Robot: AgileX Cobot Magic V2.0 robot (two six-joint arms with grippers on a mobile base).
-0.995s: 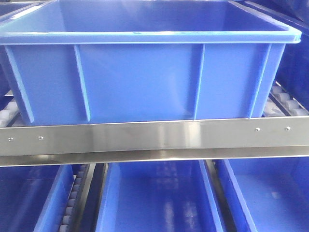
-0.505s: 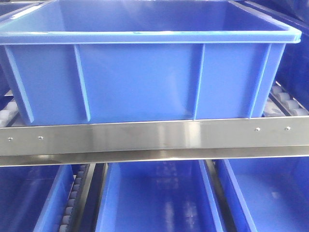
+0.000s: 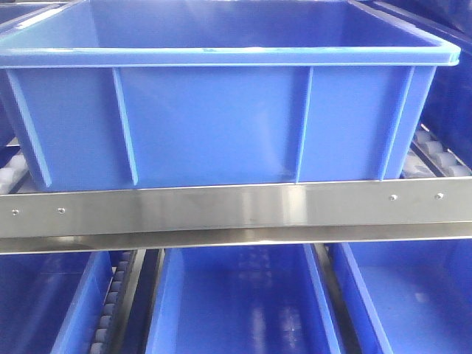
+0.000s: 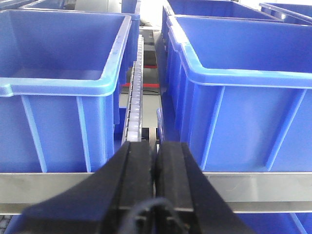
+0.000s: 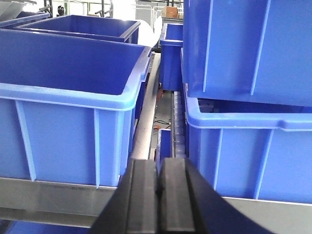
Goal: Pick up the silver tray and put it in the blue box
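Note:
The blue box (image 3: pixel 221 125) fills the front view, standing on a shelf behind a steel rail; its inside holds nothing that I can see. It is probably the crate on the right in the left wrist view (image 4: pixel 243 122) and the one on the left in the right wrist view (image 5: pixel 63 131). The silver tray is out of view in every frame. My left gripper (image 4: pixel 155 146) is shut with nothing between its black fingers, in front of the gap between two crates. My right gripper (image 5: pixel 159 163) is likewise shut and holds nothing, facing the gap beside the box.
A steel rail (image 3: pixel 236 210) runs along the shelf front. More blue crates (image 3: pixel 236 302) sit on the level below. A white roller track (image 4: pixel 134 97) runs between crates, with another crate (image 4: pixel 58 122) to its left. Two stacked crates (image 5: pixel 243 48) stand at the right.

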